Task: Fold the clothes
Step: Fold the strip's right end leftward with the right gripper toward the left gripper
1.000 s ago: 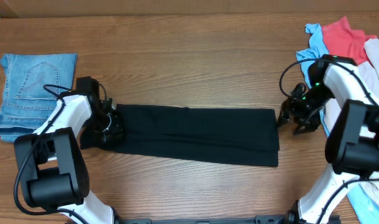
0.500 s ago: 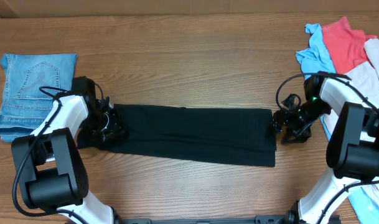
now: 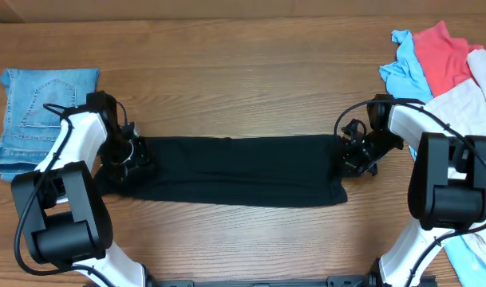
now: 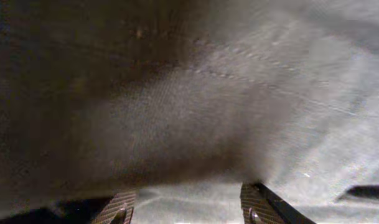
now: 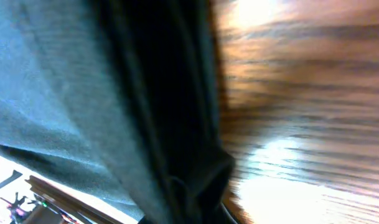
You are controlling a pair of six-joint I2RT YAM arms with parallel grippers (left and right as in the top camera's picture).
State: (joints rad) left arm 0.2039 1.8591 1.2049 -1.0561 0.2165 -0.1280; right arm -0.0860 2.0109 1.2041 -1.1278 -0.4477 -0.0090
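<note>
The black T-shirt [image 3: 235,169] lies flat on the surface [image 3: 243,88] as 1 long strip to the right of the jeans [image 3: 39,112]. The left fingers [image 4: 259,202] sit at the end nearest the jeans, the right fingers [image 3: 348,158] at the far end. The right pair is clamped on the cloth; the left pair is part open. I judge the fabric light and limp: take hold at the end corners.

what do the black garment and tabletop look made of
The black folded garment looks like soft matte knit, probably cotton: fine weave and stitched seam show close up. The brown tabletop looks like wood or laminate: grain streaks, slight sheen.
</note>
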